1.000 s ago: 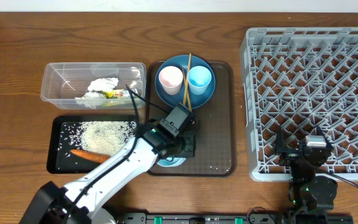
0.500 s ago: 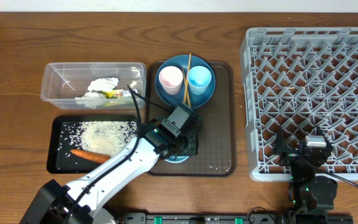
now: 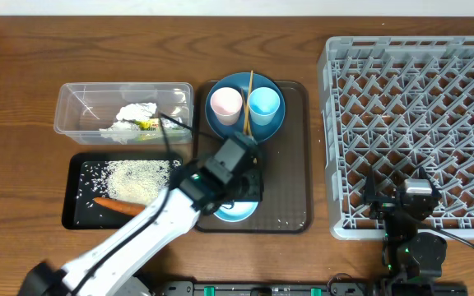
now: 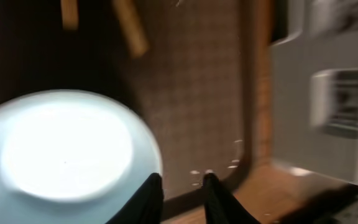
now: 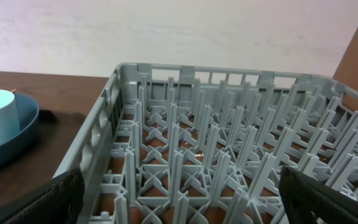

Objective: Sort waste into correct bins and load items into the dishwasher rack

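bowl step i'd say; pale-blue bowl [image 3: 239, 212] sits on the brown tray [image 3: 290, 164], lower centre of the overhead; left gripper [image 4: 180, 180] is by its rim, jaws a crack apart, gripping nothing; right gripper [image 5: 182, 186] gapes empty, lower right; next the left one probably leaves the bowl there, then over to the food containers.

Left arm [image 3: 138, 238]: white link runs from the lower-left edge diagonally up to mid-frame, blurred in the overhead view. The dark wrist is bent down. Left gripper [image 3: 241, 196] points downward; in the wrist view its two dark fingers [image 4: 149, 198] stand close together with a narrow gap between the tips.

Right arm [image 3: 414, 247]: folded low at the near-right edge, sharp in frame. Right gripper [image 3: 418, 191] is level and faces away from the base. Its fingers [image 5: 55, 194] are spread to the wrist view's two bottom corners, fully apart.
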`<state>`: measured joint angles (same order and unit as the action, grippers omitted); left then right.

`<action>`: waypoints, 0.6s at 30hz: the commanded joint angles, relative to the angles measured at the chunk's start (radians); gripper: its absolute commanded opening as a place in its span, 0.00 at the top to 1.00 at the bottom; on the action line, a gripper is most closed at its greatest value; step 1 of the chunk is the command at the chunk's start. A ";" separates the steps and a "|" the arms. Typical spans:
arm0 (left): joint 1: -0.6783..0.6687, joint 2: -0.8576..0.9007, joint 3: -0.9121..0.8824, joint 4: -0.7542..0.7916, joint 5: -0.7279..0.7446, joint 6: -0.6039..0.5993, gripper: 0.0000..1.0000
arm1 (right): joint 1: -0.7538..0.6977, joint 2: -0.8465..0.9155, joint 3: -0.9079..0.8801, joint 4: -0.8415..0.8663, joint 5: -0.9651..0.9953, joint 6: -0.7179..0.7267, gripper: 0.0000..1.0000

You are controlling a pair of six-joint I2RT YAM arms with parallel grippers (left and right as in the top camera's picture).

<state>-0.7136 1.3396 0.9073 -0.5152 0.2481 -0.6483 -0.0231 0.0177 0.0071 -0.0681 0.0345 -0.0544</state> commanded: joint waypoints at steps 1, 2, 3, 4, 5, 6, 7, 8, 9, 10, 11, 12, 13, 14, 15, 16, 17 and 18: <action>0.059 -0.091 0.040 -0.020 -0.045 0.021 0.72 | -0.002 0.000 -0.002 -0.003 0.006 0.016 0.01; 0.085 -0.109 0.040 -0.035 -0.072 0.023 0.72 | -0.002 0.000 -0.002 -0.003 0.006 0.016 0.01; 0.122 -0.131 0.040 -0.058 -0.105 0.023 0.70 | -0.002 0.000 -0.002 -0.003 0.006 0.016 0.01; 0.158 -0.148 0.040 -0.077 -0.127 0.023 0.68 | -0.002 0.000 -0.002 -0.003 0.006 0.016 0.01; 0.203 -0.167 0.040 -0.098 -0.140 0.023 0.64 | -0.002 0.000 -0.002 -0.003 0.006 0.016 0.01; 0.244 -0.183 0.040 -0.114 -0.148 0.023 0.57 | -0.002 0.000 -0.002 -0.003 0.006 0.016 0.01; 0.286 -0.198 0.040 -0.130 -0.151 0.023 0.50 | -0.002 0.000 -0.002 -0.003 0.006 0.016 0.01; 0.333 -0.213 0.040 -0.146 -0.153 0.023 0.44 | -0.002 0.000 -0.002 -0.003 0.006 0.016 0.01; 0.378 -0.226 0.040 -0.163 -0.153 0.023 0.39 | -0.002 0.000 -0.002 -0.003 0.006 0.016 0.01; 0.413 -0.236 0.040 -0.177 -0.153 0.023 0.34 | -0.002 0.000 -0.002 -0.003 0.006 0.016 0.01; 0.451 -0.245 0.039 -0.191 -0.153 0.023 0.29 | -0.002 0.000 -0.002 -0.003 0.006 0.016 0.01; 0.480 -0.250 0.039 -0.200 -0.153 0.023 0.22 | -0.002 0.000 -0.002 -0.003 0.006 0.016 0.01; 0.506 -0.252 0.040 -0.203 -0.153 0.023 0.16 | -0.002 0.000 -0.002 -0.003 0.006 0.016 0.01; 0.528 -0.252 0.039 -0.203 -0.153 0.023 0.14 | -0.002 0.000 -0.002 -0.003 0.006 0.016 0.01; 0.549 -0.249 0.039 -0.204 -0.153 0.023 0.12 | -0.002 0.000 -0.002 -0.003 0.007 0.016 0.01; 0.561 -0.248 0.039 -0.210 -0.153 0.023 0.11 | -0.002 0.000 -0.002 -0.003 0.006 0.016 0.01; 0.570 -0.246 0.039 -0.216 -0.153 0.023 0.10 | -0.002 0.000 -0.002 -0.003 0.006 0.016 0.01; 0.575 -0.245 0.039 -0.218 -0.153 0.023 0.09 | -0.002 0.000 -0.002 -0.003 0.006 0.016 0.01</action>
<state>-0.1604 1.0931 0.9318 -0.7238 0.1085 -0.6296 -0.0231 0.0177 0.0071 -0.0677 0.0345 -0.0544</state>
